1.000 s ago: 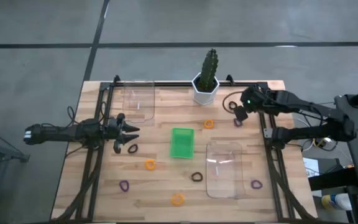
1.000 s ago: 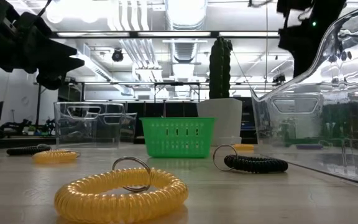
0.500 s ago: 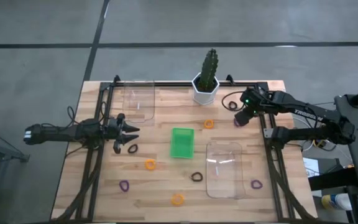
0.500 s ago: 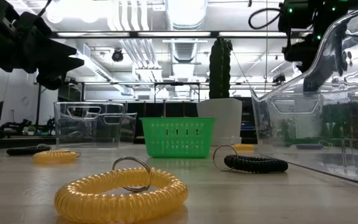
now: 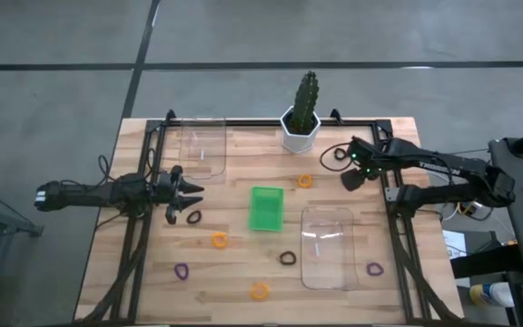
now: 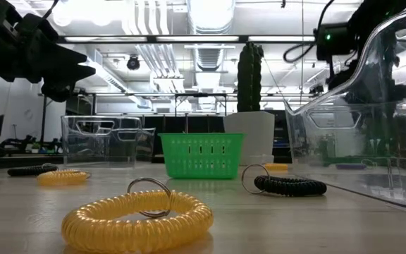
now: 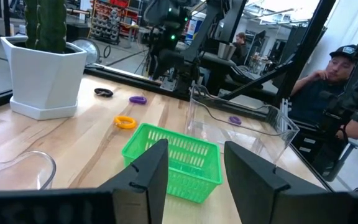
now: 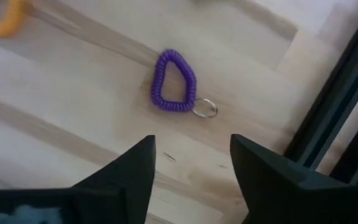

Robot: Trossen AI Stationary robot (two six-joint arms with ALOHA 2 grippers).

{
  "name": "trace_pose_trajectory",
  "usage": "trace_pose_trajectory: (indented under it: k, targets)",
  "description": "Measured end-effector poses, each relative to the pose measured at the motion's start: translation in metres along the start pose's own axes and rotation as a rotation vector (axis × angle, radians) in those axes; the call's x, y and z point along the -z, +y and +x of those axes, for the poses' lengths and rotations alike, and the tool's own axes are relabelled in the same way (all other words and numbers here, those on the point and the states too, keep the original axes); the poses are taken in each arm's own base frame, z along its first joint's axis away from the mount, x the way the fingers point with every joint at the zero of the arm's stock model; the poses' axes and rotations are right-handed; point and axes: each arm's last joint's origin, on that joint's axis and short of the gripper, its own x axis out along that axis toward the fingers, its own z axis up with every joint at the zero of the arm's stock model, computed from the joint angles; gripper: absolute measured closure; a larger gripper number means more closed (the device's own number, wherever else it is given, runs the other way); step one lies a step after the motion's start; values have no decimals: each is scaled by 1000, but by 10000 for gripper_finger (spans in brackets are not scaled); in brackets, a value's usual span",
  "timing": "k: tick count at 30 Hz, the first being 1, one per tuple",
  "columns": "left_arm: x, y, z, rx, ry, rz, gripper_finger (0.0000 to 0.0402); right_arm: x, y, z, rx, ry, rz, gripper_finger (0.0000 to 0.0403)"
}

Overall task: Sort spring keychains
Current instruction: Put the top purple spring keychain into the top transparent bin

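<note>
Over the far right part of the desk (image 5: 243,282), my right claw (image 5: 349,181) hangs with its fingers (image 8: 129,171) spread apart and nothing between them. Below it on the bare wood lies a purple spring keychain (image 8: 173,82), flat, with its small metal ring (image 8: 204,109) pointing toward the dark frame rail (image 8: 334,93) at the desk's edge. In my right wrist view the purple coil sits just ahead of the gap between my two fingers, clear of both. An orange spring keychain (image 5: 305,181) lies nearby, toward the desk's middle, and a black one (image 5: 339,154) lies near the potted cactus (image 5: 301,116).

My left claw (image 5: 184,196) waits over the left side of the desk, fingers (image 7: 151,171) apart and empty, with a black keychain (image 5: 194,216) lying just beside it on the near side.

Between the two claws stands the green tray (image 5: 265,208). One clear plastic tray (image 5: 203,145) sits at the far left, another (image 5: 327,245) to the near right of the green tray. The other keychains are scattered over the near half: an orange one (image 5: 219,240) and a second orange one (image 5: 260,291) at the front edge, a purple one (image 5: 182,271) to the left, a black one (image 5: 287,258) beside the near clear tray, and a purple one (image 5: 374,269) on that tray's right.
</note>
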Motion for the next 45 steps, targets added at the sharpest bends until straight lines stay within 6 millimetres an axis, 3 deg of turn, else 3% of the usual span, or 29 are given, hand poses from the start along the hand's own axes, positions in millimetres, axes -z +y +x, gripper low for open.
trace_pose_trajectory:
  k: [11, 27, 34, 45]
  targets:
    - [0, 0, 0, 0, 1, -1, 252, -13, 15, 49, 119, 48, 94, 188]
    - [1, 0, 0, -1, 2, -6, 252, -21, 23, 82, 225, 76, 128, 194]
    - [1, 0, 0, -1, 2, -6, 252, -22, 24, 84, 226, 81, 138, 235]
    - [1, 0, 0, -1, 1, -63, 252, -22, 25, 84, 208, 74, 156, 342]
